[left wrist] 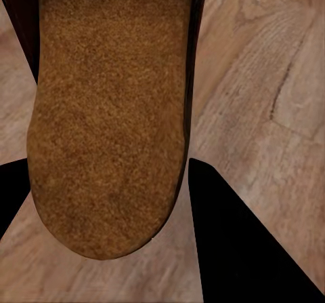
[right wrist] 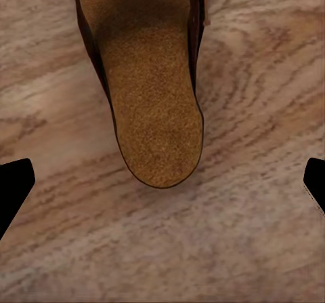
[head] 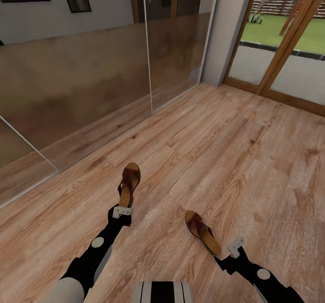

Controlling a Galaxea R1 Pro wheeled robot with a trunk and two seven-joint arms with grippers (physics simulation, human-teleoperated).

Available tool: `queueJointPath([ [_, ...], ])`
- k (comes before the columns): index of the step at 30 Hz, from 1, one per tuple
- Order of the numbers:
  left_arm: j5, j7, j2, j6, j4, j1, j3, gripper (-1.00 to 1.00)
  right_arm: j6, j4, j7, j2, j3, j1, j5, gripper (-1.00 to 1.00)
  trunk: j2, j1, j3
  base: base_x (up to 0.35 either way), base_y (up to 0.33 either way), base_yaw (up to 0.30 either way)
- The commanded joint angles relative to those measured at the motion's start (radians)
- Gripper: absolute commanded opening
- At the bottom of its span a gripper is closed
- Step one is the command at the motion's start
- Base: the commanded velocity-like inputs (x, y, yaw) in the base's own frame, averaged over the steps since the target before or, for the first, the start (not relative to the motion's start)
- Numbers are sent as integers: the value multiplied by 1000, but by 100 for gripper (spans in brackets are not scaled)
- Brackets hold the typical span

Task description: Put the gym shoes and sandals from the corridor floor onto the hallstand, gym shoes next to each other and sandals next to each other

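Two sandals (head: 128,183) (head: 202,231) well apart, one held, one on corridor floor (head: 234,158); left gripper (head: 122,212) closed on one heel; right gripper (head: 235,245) spread, just short of other; likely light, stiff-soled; pinch across heel edges.

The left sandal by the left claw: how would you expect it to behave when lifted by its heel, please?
The left sandal has a thick, flat sole with a cork-like insole, so it probably stays stiff and fairly light. Gripped at the heel end, the strapped toe may droop. The left claw holds that heel; the grainy insole should resist slipping.
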Motion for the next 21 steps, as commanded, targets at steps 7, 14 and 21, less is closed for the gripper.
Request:
queueJointPath([
  [7,-9,-2,0,-2,0,-1,2,-100,-5,0,1,0,0,0,11,100,0,0,-1,180,0,0],
  [14,-9,-2,0,-2,2,-2,3,-100,-5,0,0,2,0,0,11,100,0,0,-1,78,0,0],
  [21,-9,-2,1,-7,0,-1,1,-100,-5,0,0,3,0,0,11,100,0,0,-1,48,0,0],
])
